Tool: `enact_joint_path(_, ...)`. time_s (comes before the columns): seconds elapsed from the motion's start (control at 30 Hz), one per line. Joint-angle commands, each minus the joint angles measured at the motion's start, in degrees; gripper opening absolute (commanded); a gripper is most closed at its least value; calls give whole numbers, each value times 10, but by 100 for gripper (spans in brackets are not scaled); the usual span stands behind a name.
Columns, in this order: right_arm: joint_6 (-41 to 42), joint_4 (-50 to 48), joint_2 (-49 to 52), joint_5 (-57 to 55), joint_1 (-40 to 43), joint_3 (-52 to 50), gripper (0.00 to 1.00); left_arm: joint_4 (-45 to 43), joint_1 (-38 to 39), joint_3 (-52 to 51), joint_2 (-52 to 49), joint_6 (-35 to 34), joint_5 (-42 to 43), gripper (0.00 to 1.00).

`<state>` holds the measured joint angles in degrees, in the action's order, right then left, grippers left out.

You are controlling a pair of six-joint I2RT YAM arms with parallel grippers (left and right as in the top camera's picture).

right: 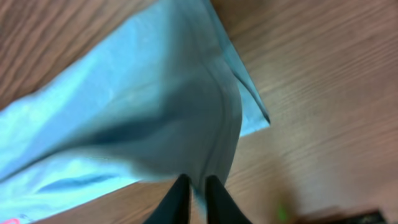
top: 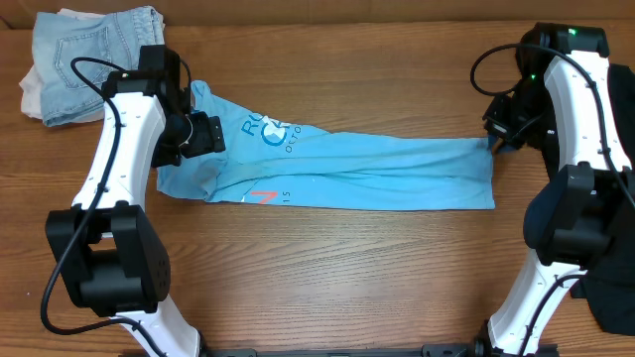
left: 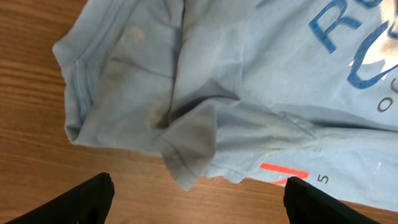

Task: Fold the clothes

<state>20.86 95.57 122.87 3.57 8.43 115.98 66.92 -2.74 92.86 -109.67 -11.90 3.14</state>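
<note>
The sky-blue T-shirt (top: pixel 347 169) lies stretched in a long band across the table, with lettering and a red-orange mark near its left end. My left gripper (top: pixel 203 134) is open and empty above the shirt's left end; the left wrist view shows the crumpled sleeve and collar area (left: pixel 186 112) between my spread fingers (left: pixel 196 199). My right gripper (top: pixel 493 142) is shut on the shirt's right hem, with the cloth (right: pixel 155 118) pinched between the fingers (right: pixel 198 193) and lifted. A dark cloth, perhaps the black shirt (top: pixel 610 297), shows at the right edge.
Folded denim jeans (top: pixel 84 55) on a pale cloth lie at the back left corner. Bare wood table (top: pixel 347 268) runs in front of the shirt.
</note>
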Motion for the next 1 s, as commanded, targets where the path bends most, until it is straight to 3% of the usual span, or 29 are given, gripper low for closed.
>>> enact_joint_path(0.0, 0, 4, -21, -18, 2, -1, 31, -12, -3, 6, 10, 10, -4, 87)
enact_joint_path(0.03, 0, 6, -21, -21, 2, -1, 52, -15, -3, 9, 10, 10, -1, 87)
enact_joint_path(0.07, -1, 9, -21, -26, 2, -1, 100, -17, -2, 13, 10, 10, 3, 86)
enact_joint_path(0.23, -9, 14, -21, -35, 2, -1, 100, -47, 1, 17, 10, 21, 61, 76)
enact_joint_path(0.3, -9, 9, -21, -35, 2, -1, 100, -61, 7, 17, 9, 31, 79, 64)
enact_joint_path(0.37, -11, -2, -21, -35, -2, -2, 100, -74, 18, 17, 6, 33, 87, 44)
enact_joint_path(0.43, -12, -12, -21, -35, -7, -2, 100, -81, 31, 17, 0, 34, 88, 33)
enact_joint_path(0.6, -23, -19, -21, -21, -31, -2, 100, -79, 71, 17, -49, 34, 90, 33)
enact_joint_path(0.73, -84, -23, -21, 25, -60, -2, 100, -89, 96, 17, -107, 34, 91, 34)
enact_joint_path(0.97, -85, -33, -21, 20, -100, -15, 99, -88, 76, 17, -155, 27, 81, 33)
